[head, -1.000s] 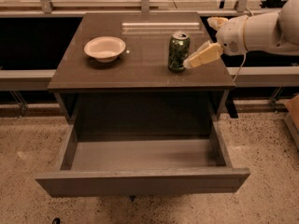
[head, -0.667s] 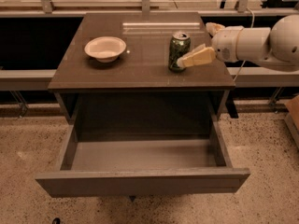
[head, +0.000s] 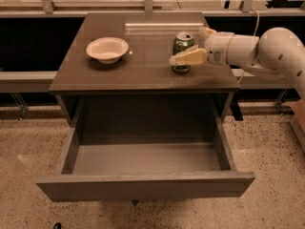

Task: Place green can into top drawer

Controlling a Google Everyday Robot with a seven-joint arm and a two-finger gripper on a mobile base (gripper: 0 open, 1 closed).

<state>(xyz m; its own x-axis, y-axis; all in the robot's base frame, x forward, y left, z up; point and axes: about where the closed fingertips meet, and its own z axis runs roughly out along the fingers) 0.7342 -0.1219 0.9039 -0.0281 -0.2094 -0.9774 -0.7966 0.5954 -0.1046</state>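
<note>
The green can (head: 181, 46) stands upright on the cabinet top, right of centre. My gripper (head: 188, 46) reaches in from the right at can height. Its fingers are open and straddle the can. The near finger (head: 188, 57) crosses in front of the can's lower half, and the far finger (head: 207, 32) sits behind it to the right. The can still rests on the top. The top drawer (head: 143, 159) is pulled fully out below, with its grey inner floor bare and its flat front panel (head: 143, 187) nearest the camera.
A white bowl (head: 107, 49) sits on the left of the cabinet top (head: 143, 73). My white arm (head: 267, 49) runs off to the right. A railing and dark ledges lie behind the cabinet. Speckled floor surrounds the drawer.
My gripper has moved left along the cabinet top, and its fingers have gone from beside the can to around it. The can, bowl and drawer have not moved.
</note>
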